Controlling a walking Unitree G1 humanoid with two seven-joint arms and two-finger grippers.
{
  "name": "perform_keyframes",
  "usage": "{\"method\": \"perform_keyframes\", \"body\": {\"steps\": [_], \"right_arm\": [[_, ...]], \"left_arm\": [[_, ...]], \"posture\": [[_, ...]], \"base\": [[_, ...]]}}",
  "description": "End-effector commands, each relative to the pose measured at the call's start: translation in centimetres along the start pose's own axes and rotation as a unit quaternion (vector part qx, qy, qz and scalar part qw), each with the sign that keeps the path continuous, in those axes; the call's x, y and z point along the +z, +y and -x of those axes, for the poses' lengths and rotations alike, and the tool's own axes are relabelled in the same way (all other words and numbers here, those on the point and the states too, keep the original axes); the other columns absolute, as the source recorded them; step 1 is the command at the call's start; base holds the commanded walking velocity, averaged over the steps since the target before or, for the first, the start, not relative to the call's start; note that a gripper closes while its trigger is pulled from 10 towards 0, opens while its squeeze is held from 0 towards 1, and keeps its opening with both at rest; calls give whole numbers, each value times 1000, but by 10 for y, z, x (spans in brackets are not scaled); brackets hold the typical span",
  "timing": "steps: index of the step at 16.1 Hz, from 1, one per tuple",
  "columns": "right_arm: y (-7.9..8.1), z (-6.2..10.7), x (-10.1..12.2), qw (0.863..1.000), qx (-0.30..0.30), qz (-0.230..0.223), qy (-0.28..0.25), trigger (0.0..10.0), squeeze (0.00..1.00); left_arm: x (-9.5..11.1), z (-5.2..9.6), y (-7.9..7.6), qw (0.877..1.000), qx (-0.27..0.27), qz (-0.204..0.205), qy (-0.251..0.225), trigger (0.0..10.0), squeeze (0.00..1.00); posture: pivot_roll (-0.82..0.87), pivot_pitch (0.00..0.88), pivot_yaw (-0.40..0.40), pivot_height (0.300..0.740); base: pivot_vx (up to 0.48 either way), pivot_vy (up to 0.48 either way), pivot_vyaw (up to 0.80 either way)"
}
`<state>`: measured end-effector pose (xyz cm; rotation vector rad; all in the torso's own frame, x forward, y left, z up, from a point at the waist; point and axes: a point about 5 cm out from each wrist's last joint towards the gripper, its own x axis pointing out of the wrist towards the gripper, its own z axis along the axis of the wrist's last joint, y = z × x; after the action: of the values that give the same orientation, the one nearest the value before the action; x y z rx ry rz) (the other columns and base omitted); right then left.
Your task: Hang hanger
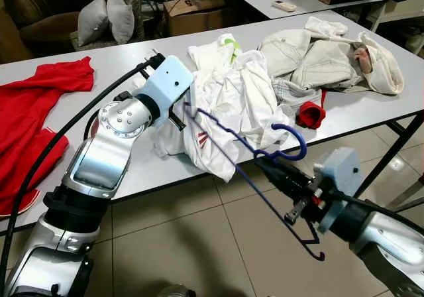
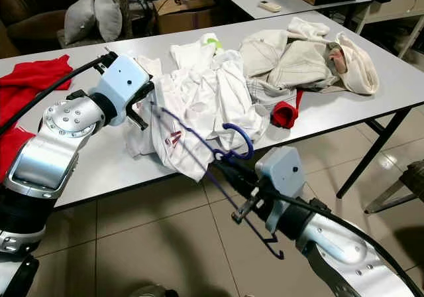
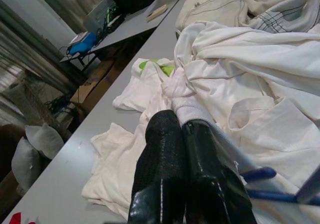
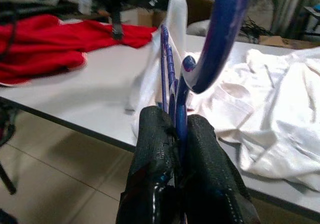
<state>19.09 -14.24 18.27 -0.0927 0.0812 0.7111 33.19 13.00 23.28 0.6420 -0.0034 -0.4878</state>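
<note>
- Tiled floor (image 1: 199, 244) is seen below one long grey worktop (image 1: 371, 105).
- One blue hanger (image 1: 265, 154) is clamped near its hook in the right gripper (image 1: 265, 164), out past the worktop's near edge.
- One white shirt (image 1: 225, 105), draped over that edge, is pinched by the closed left gripper (image 1: 185, 111).
- One red garment (image 1: 33, 111), a cream pile (image 1: 331, 55) and one small red item (image 1: 311, 115) lie farther along.
- Behind, one cardboard box (image 1: 192, 12) and two grey cushions (image 1: 106, 18) are visible.

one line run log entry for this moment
right tool: shut on blue hanger | left tool: shut on white shirt | table
</note>
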Motion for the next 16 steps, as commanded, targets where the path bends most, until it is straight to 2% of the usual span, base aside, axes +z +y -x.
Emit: {"method": "perform_keyframes", "body": {"steps": [1, 11, 16], "right_arm": [[-3, -2, 1, 1000, -10, 10, -2, 10000, 0], [-6, -10, -1, 1000, 1, 14, 1, 10000, 0], [-6, -24, -5, 1000, -6, 5, 16, 10000, 0]], "left_arm": [[4, 2, 2, 1000, 2, 0, -5, 0, 0], [7, 3, -6, 1000, -15, -2, -8, 0, 0], [10, 5, -10, 1000, -21, 2, -9, 0, 0]], "posture": [[-40, 25, 70, 740], [-39, 24, 64, 740], [-36, 21, 58, 740]], "base": [[0, 0, 0], [0, 0, 0], [0, 0, 0]]}}
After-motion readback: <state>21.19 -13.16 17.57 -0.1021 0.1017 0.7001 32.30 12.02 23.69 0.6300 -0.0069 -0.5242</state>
